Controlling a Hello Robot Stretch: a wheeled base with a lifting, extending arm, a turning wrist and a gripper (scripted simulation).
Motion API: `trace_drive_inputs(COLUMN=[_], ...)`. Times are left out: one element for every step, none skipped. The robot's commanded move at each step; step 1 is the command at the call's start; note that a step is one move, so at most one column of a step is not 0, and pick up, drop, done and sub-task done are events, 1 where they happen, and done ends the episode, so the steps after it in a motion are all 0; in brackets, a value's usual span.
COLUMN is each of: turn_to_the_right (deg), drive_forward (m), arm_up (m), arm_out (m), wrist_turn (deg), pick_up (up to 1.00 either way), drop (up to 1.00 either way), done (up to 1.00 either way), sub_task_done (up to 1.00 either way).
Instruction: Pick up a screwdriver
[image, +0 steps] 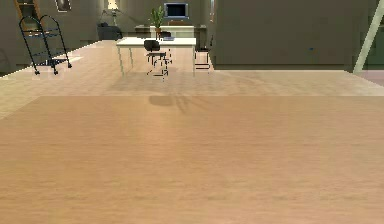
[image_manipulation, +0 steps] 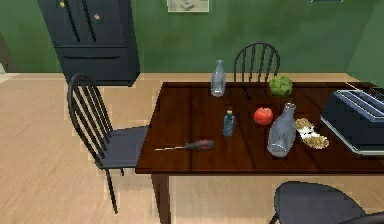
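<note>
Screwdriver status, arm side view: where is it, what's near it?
Screwdriver flat on dark table, by its near edge. Small blue bottle behind it, apart. Black chair at table's end, view's left.

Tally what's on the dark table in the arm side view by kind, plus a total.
Bottles: 3 (tall clear bottle, small blue bottle, large glass bottle)
Screwdriver: 1
Red round fruit: 1
Green leafy ball: 1
Toaster-like box: 1
Pale lumpy food: 1
Total: 8
</note>
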Motion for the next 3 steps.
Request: trace_drive_inputs(turn_to_the_right=[0.0,0.0,0.0], drive_forward=[0.0,0.0,0.0], arm_up=[0.5,0.38,0.0], arm_out=[0.0,0.0,0.44], wrist_turn=[0.0,0.0,0.0], pick_up=[0.0,0.0,0.0], drop=[0.0,0.0,0.0], done=[0.0,0.0,0.0], sub_task_done=[0.0,0.0,0.0])
